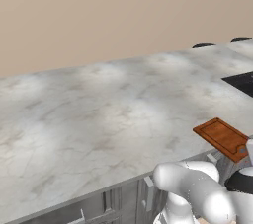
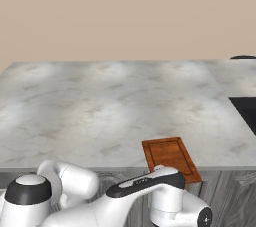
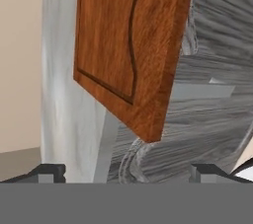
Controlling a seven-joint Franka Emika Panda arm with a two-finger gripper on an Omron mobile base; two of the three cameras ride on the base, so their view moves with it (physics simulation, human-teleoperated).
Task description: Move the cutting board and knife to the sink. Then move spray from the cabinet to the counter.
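We see the counter spanning the frame, the dark sink at its right edge. The cutting board lies lower right, overhanging the counter's front edge. Our gripper sits bottom centre, jaws wide apart, empty.

No readable txt, labels, brands, nos. or signs anywhere. Cutting board: plain wood grain w/ groove, no print. Counter: marble veins only, no marks.
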